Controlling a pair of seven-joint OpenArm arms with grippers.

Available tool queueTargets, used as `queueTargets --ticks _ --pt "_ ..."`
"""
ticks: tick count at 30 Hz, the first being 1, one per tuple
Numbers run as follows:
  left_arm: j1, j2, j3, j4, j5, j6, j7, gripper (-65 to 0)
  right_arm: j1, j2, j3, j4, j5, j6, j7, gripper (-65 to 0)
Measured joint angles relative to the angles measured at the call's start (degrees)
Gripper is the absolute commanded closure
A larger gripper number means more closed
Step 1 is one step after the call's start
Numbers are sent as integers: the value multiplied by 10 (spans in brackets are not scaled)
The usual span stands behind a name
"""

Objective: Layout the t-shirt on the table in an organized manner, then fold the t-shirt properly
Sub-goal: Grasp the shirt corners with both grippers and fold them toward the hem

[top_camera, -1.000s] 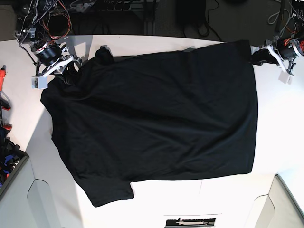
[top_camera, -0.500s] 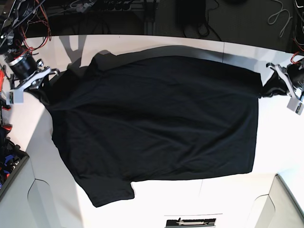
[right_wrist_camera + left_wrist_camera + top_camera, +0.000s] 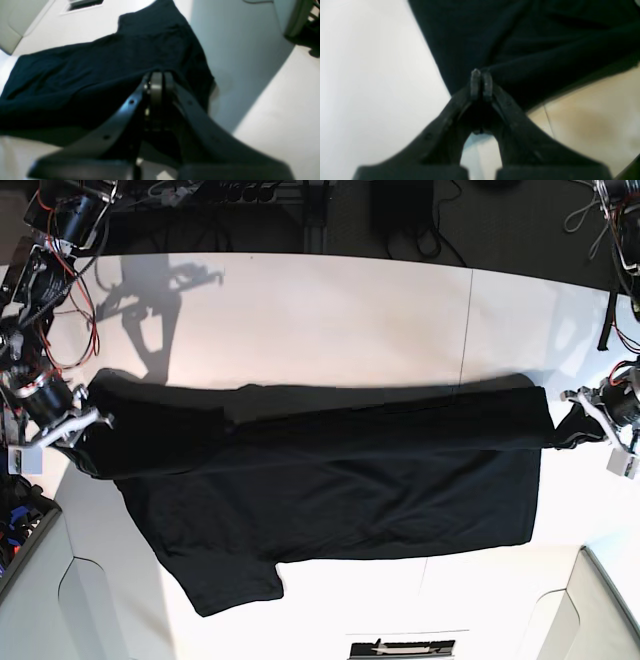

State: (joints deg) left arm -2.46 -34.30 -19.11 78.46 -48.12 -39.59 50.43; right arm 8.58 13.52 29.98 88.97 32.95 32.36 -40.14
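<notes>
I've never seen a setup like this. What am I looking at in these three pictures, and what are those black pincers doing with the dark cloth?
This is a robot with two arms working at a white table. One picture looks down from overhead; the other two come from small cameras mounted on each arm's wrist, looking along its pincers.

The dark cloth is a black t-shirt. Part of it lies on the table, and its far edge is stretched between the two arms.

In the overhead view the right gripper is at the picture's left, and the left gripper at its right. Each is shut on the shirt's edge. The wrist pictures show this up close: the left gripper pinches a corner of the fabric, and the right gripper does the same at the other end.
</notes>
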Motion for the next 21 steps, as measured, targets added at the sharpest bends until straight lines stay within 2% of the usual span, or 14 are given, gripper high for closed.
queueTargets --ticks 4,6,8,9,10,11,19,20,21 --pt "-44 0 53 -67 48 0 -54 0 35 0 0 -60 -2 -2 3 -2" --pt "-59 0 65 -96 51 0 -55 0 37 0 0 -80 -4 -3 4 -190" --pt "-66 2 68 -112 52 1 -55 -161 35 0 0 -93 -6 -4 2 -328" --pt "-66 2 68 -117 53 1 -55 -233 35 0 0 -95 -7 -4 1 -361" --pt "-66 2 68 -117 52 1 -49 -280 34 0 0 -95 -7 -4 0 -369" --pt "-67 2 68 -117 48 1 -40 -289 34 0 0 -95 -6 -4 1 -369" --pt "-68 -17 67 -83 -30 1 -30 -287 35 1 10 -64 19 -4 4 -364" --pt "-68 -17 67 -78 -47 1 -30 -269 35 1 10 -64 17 -4 5 -323" --pt "-69 -15 67 -76 -55 1 -31 -215 36 -1 9 -64 8 -4 10 -244"
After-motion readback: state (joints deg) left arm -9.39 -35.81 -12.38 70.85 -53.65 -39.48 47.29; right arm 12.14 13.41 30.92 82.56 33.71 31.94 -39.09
